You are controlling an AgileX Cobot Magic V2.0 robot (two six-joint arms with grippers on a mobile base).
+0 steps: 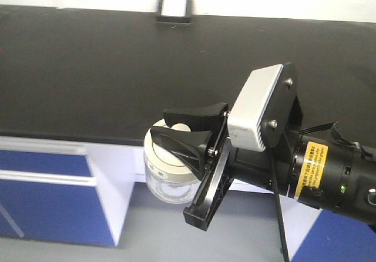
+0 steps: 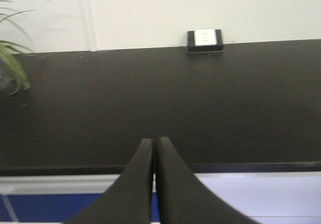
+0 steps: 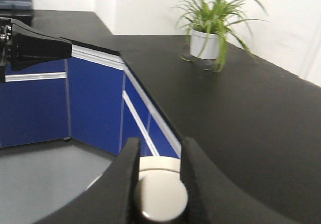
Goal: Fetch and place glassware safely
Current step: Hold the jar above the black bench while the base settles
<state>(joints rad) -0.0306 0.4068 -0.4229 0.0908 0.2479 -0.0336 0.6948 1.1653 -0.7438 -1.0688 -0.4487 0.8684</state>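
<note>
Now | right claw (image 3: 160, 146) clamped on knob of jar (image 1: 167, 182) | front view alone shows glass body | left claw (image 2: 154, 140) together

L-shaped black counter (image 1: 106, 68) against a white wall (image 2: 150, 8); blue cabinets (image 3: 95, 98) stood beneath, on grey floor (image 3: 40, 179). A potted plant (image 3: 205, 43) sat near the wall.

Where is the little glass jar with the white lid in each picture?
Front view: the small clear glass jar with the round cream-white lid sits low in the middle, gripped by the right claw.
Left wrist view: not in it.
Right wrist view: only its lid shows, bottom middle, inside the claw.
Shared landmark: the long black countertop.
</note>
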